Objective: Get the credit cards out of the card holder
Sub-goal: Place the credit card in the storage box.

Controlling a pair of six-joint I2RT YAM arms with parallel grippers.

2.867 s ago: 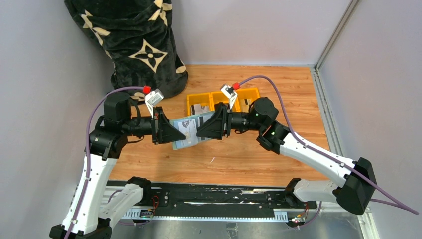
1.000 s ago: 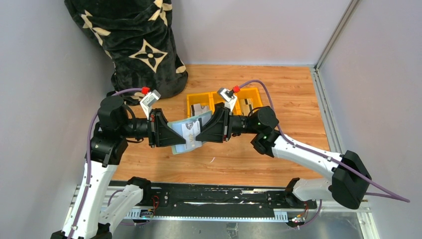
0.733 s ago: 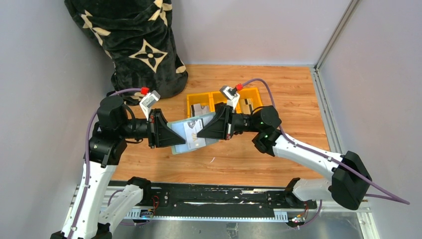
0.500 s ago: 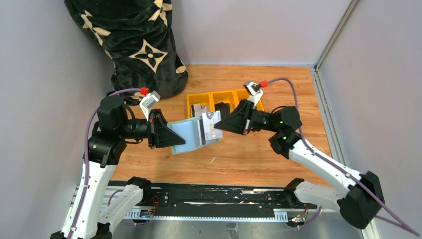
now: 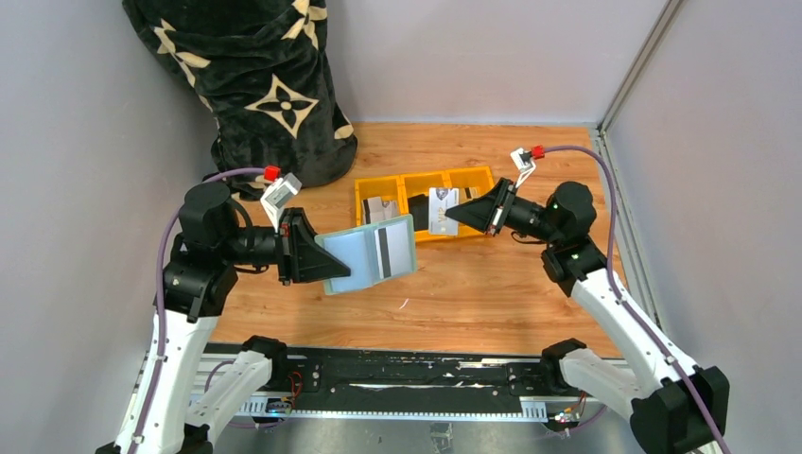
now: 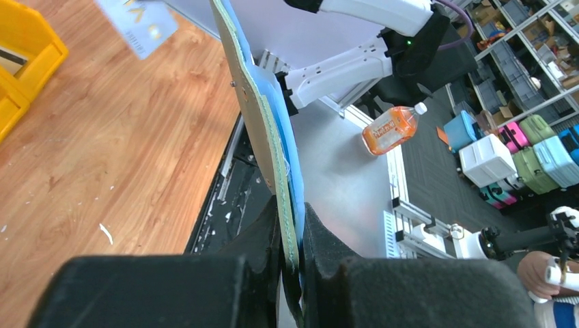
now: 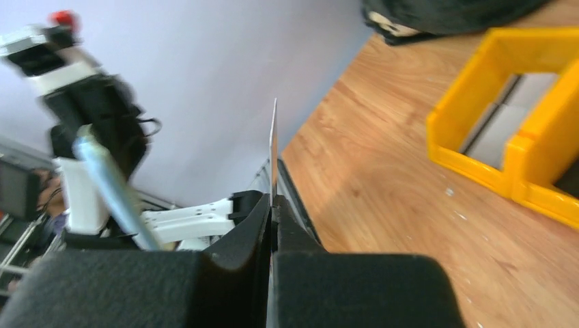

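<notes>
Since your right gripper is pinched fully shut on one credit card, what matters next is how that card sits relative to the yellow tray. From above, the card hangs over the tray's middle compartment, held by its right-hand long edge. Its long axis runs across the fingers. The right wrist view shows it edge-on and clear of the wood, with the tray off to one side and lower. The card is therefore above the tray rather than in it, though you cannot read the height. I judge a drop there needs only a descent and no sideways travel. Your left gripper is clamped on the near edge of the card holder, which it holds off the table, tilted, with its open face up towards the top camera. A striped card shows in its sleeve, and its free end is on the right arm's side. The holder is well apart from the right gripper, to its left and nearer the bases. The right arm is the one placed to pull that card out.
</notes>
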